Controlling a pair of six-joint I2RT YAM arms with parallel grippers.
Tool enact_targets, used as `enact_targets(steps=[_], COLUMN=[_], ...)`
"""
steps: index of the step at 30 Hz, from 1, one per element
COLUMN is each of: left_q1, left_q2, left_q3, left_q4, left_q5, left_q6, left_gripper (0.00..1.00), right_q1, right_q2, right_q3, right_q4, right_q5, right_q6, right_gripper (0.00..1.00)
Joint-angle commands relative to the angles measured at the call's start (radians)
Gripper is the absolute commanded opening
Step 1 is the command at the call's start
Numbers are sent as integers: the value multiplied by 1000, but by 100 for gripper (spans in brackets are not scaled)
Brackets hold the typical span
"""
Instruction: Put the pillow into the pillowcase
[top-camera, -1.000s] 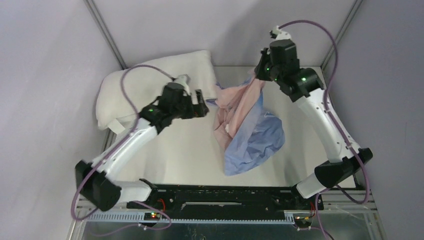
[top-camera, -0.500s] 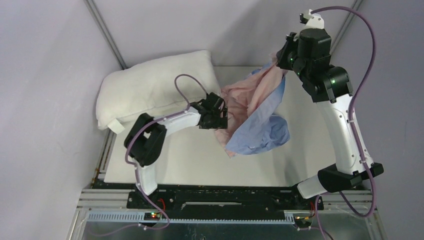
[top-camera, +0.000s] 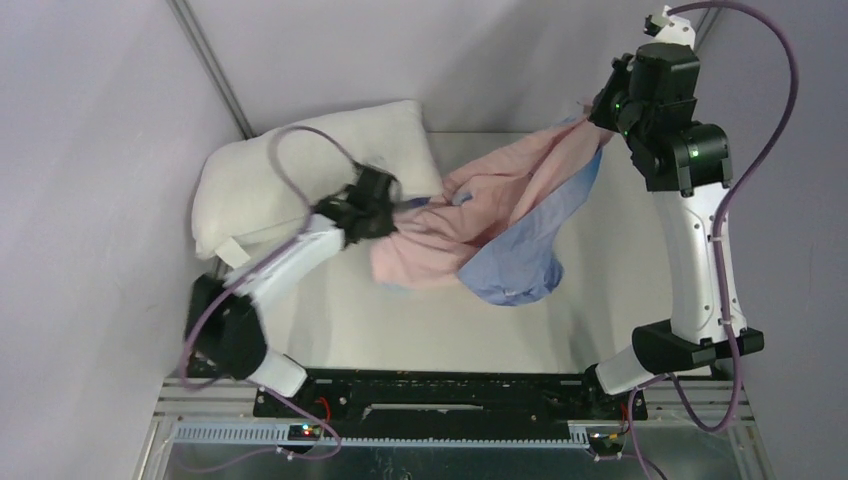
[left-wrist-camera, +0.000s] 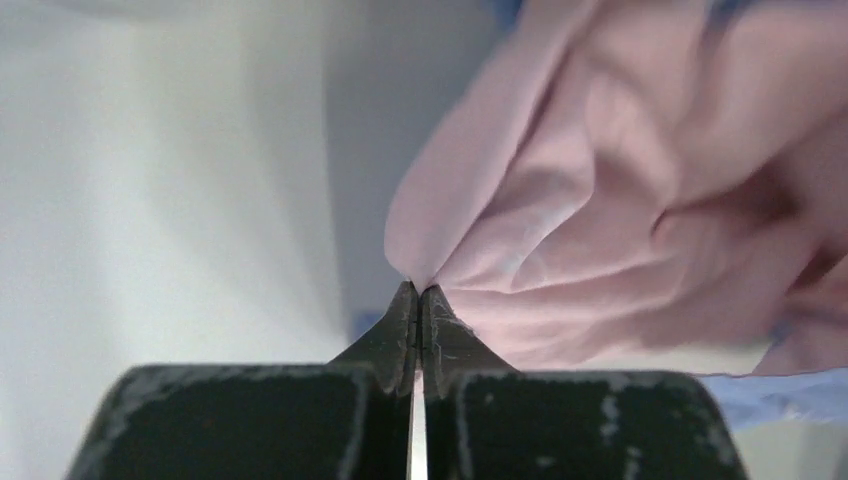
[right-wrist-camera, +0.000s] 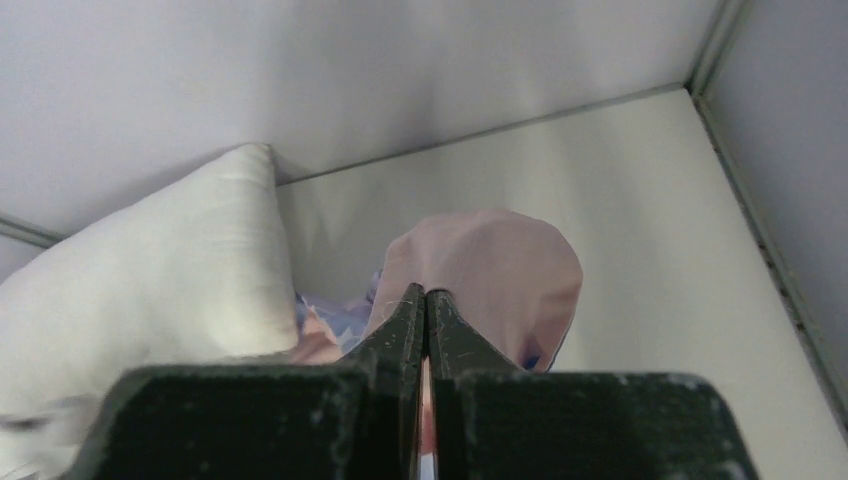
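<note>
The plump white pillow (top-camera: 300, 175) lies at the back left of the table; its corner (right-wrist-camera: 140, 270) shows in the right wrist view. The pink and blue pillowcase (top-camera: 480, 225) hangs stretched between both arms over the table's middle. My left gripper (top-camera: 392, 212) is shut on a pink fold (left-wrist-camera: 560, 200) of the pillowcase, just in front of the pillow. My right gripper (top-camera: 598, 112) holds the pillowcase's other end raised at the back right, jaws shut with pink cloth (right-wrist-camera: 490, 270) pinched between them. The blue side sags down to the table.
Grey walls close in the table (top-camera: 400, 310) on the left, back and right. A metal post (top-camera: 205, 65) stands in the back left corner. The black base rail (top-camera: 440, 400) runs along the near edge.
My left gripper shut on the pink fold and pulled it left toward the pillow. My right gripper rose and moved right with its end, drawing the pillowcase out.
</note>
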Motion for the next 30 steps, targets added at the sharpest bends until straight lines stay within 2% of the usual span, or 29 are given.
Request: enact_targets(steps=[1,3,5,8,13,15,18,21,23,24,26,28,30], left_q1=[175,208,215,231,262,262,261,262,262,262,262,260,242], left_q2=[-323,-367,-349,-253,-70,-42,-66,-77,-52,-28,33,106,160], left_q3=[91,247,439,794,1245,1305,1249,1219,1245,1275,1343,1360,1357], left_q4=[-142,-187,-229,-275,-301,-252,-127,-31,15,34,62,136,167], left_q5=[-107,-94,-100,-110,-48,-17,23,73,109,131,190,296,355], left_q6=[118,179,231,260,229,213,181,153,136,122,66,-15,-74], left_gripper=[0,0,0,0,0,0,0,0,0,0,0,0,0], right_q1=[-27,-30,-32,-33,-33,-30,-9,64,166,258,563,839,999], right_q2=[-88,-152,-216,-323,-509,-574,-656,-711,-723,-727,-722,-662,-560], right_q3=[-11,-63,-105,-169,-332,-408,-534,-624,-688,-731,-796,-804,-766], right_q4=[-46,-48,-56,-79,-111,-104,-56,0,75,138,233,250,237], right_q5=[54,44,33,-45,-241,-360,-527,-665,-803,-822,-660,-435,-292], right_q6=[9,16,22,27,14,14,24,7,39,68,78,23,-48], right_gripper=[0,0,0,0,0,0,0,0,0,0,0,0,0])
